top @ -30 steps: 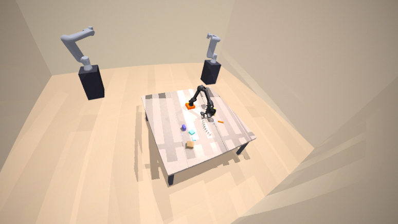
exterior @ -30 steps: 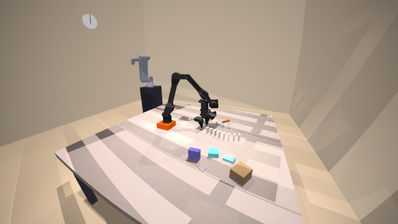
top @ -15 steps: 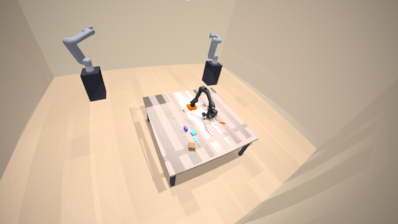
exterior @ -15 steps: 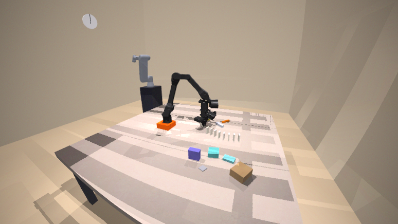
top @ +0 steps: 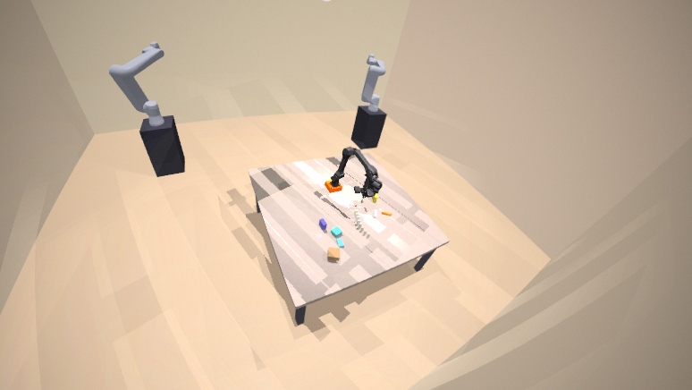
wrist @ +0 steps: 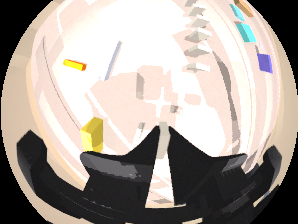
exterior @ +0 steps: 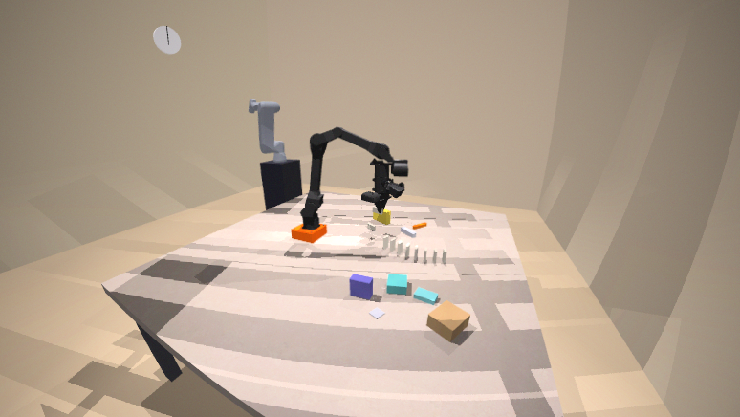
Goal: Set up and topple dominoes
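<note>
Several pale dominoes stand upright in a spaced row [top: 358, 223] [exterior: 407, 251] [wrist: 196, 37] on the table. My gripper [exterior: 380, 210] [wrist: 164, 129] is shut on a pale domino [wrist: 163, 142], gripped between the fingertips. It is above the table, off the robot-side end of the row, and apart from the standing dominoes. A small pale-grey piece [exterior: 371, 227] shows below the gripper in the exterior view; I cannot tell whether it is another domino. The lower part of the held domino is hard to make out.
A yellow block [exterior: 383, 216] [wrist: 92, 134] is close beside the gripper. A pale lilac bar [exterior: 407, 231] [wrist: 113, 60] and an orange bar [exterior: 420, 225] [wrist: 75, 65] lie beyond the row. On its other side are a purple block [exterior: 360, 286], turquoise blocks [exterior: 397, 283] and a tan box [exterior: 448, 319].
</note>
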Motion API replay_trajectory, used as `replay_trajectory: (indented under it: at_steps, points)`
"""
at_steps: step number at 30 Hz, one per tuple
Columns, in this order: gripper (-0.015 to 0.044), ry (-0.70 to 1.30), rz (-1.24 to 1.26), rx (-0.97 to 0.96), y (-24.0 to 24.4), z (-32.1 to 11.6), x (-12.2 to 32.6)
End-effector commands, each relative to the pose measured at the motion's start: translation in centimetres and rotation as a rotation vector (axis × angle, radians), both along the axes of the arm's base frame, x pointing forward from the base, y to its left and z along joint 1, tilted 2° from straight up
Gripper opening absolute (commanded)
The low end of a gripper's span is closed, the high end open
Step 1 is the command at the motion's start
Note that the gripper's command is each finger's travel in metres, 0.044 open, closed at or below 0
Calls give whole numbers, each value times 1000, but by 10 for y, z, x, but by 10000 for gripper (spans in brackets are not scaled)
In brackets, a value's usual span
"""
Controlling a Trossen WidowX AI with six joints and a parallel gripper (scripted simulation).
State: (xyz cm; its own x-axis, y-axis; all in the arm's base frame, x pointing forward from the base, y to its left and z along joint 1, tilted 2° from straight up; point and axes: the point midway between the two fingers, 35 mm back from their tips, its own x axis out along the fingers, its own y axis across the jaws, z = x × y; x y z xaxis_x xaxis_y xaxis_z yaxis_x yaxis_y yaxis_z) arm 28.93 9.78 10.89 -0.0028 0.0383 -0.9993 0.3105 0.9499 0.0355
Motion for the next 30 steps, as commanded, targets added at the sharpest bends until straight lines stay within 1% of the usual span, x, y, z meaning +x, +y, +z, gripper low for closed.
replay_trajectory:
  at_steps: [1, 6, 8, 15, 19, 23, 25, 30]
  points:
    - [22, -7, 4, -1, -4, 42, 1]
    - [22, -7, 7, -1, -5, 48, 1]
    - [22, -6, -38, -3, -15, 48, 4]
    - [22, 6, -498, -13, -118, 45, 14]
    - [22, 14, -768, -17, -177, 44, 3]
    - [22, 23, -1026, -21, -231, 42, -17]
    - [22, 25, -1071, -21, -240, 42, -22]
    - [22, 25, -1071, -21, -240, 42, -22]
